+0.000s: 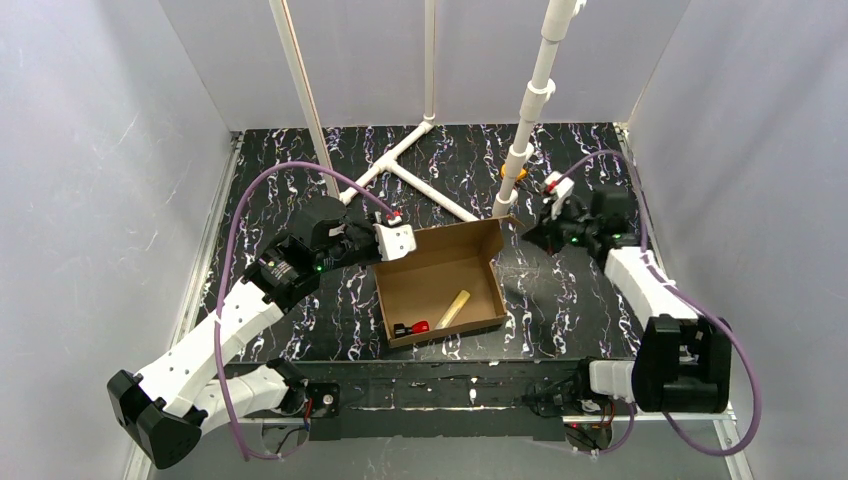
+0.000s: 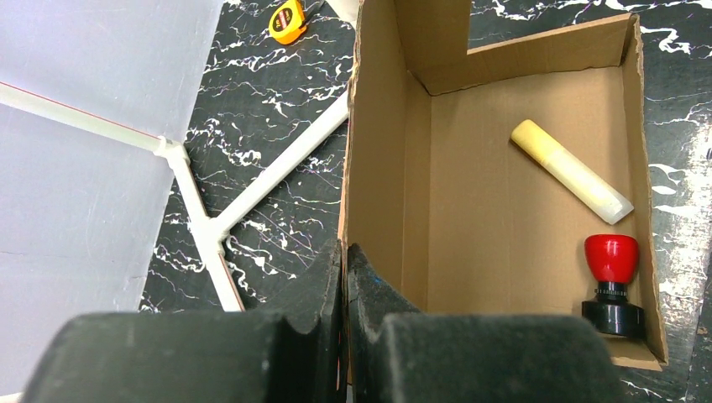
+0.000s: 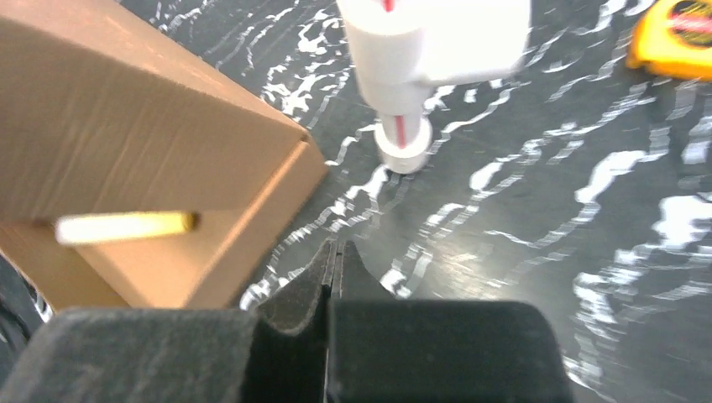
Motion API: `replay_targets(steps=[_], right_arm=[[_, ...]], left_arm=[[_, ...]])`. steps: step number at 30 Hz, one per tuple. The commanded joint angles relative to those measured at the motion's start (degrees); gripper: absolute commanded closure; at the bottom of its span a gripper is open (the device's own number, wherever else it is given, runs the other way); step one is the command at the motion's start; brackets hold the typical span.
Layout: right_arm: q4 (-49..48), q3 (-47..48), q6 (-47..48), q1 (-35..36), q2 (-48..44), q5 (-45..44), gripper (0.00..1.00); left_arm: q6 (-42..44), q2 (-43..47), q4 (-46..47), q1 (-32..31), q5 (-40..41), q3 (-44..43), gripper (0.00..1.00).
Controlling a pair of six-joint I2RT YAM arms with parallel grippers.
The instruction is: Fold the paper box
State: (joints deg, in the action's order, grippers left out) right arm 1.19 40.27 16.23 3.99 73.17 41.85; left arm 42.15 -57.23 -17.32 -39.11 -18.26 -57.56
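- Left gripper (image 2: 344, 252) fills the bottom of my wrist view, its pads pinching the far wall of the paper box (image 1: 440, 265) close to that wall's left corner.
- Dark marbled table (image 1: 575, 300) shows bare to the right of the box and along its near side, so I judge that is my room to swing.
- Mid-table, the box has its four walls upright and its top open, with one taller flap standing at the far side. I judge the tray formed and the closing folds left to do.
- White pipe frame (image 1: 420, 165) lies beyond the box's far left, and its upright post (image 1: 520, 150) stands just beyond the far right corner, which is tight.
- Right gripper (image 3: 334, 252) hovers right of that same corner, fingers pressed together on nothing.
- Inside the box lie a pale yellow stick (image 2: 571, 172) and a red-capped stamp (image 2: 611, 281) by the near wall.
- Yellow tape measure (image 2: 288, 21) sits beyond the box's far side.
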Motion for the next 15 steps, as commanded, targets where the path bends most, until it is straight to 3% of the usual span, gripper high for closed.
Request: replay_targets(steps=[1, 4, 5, 7, 9, 12, 15], right_arm=[[34.5, 10.5, 33.6, -6.4, -5.3, 10.6, 0.99], [58.3, 13.3, 62.9, -4.5, -6.2, 17.6, 0.99], [62.3, 13.7, 66.1, -0.5, -5.9, 16.9, 0.99], [62.1, 13.3, 63.8, 9.4, -5.6, 12.3, 0.99], [55.7, 11.3, 57.7, 18.2, -6.4, 8.1, 0.99], [50.1, 11.2, 53.5, 27.4, -5.8, 4.6, 0.99], [43.8, 13.9, 45.8, 38.2, -3.0, -5.8, 0.99]], left_arm=[[-1.8, 0.3, -6.6, -0.3, -1.7, 2.0, 1.00], [-1.6, 0.2, -6.7, -0.3, -1.7, 2.0, 1.00], [-1.5, 0.1, -6.7, -0.3, -1.7, 1.9, 1.00], [-1.5, -0.2, -6.8, -0.3, -1.6, 1.7, 1.00], [-1.6, -0.4, -6.8, -0.3, -1.4, 1.5, 1.00], [-2.0, -0.4, -6.8, -0.3, -1.0, 1.3, 1.00], [-2.3, -0.5, -7.1, -0.3, -0.6, 1.2, 1.00]])
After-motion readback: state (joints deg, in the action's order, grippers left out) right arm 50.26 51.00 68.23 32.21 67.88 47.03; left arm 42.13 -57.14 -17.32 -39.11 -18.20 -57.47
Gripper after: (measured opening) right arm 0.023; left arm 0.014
